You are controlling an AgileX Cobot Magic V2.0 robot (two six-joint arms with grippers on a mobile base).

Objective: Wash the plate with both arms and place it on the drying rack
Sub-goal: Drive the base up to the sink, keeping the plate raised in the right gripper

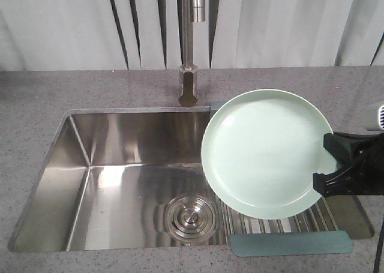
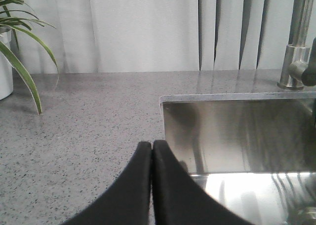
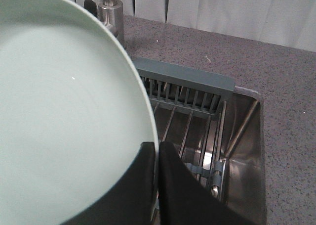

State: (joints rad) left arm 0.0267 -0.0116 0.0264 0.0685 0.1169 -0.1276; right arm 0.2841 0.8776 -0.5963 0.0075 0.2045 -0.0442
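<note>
Right wrist-mounted view: right fingers (image 3: 174, 188) pinch the plate (image 3: 64, 111) over the drying rack (image 3: 190, 82); left fingers (image 2: 129, 185) closed, empty.

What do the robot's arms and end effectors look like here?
The left end effector and right end effector are matte black, each with two curved fingers tapering to points. In the front view the right arm is black and angular, with a black cable and a light grey part. No markings show.
</note>
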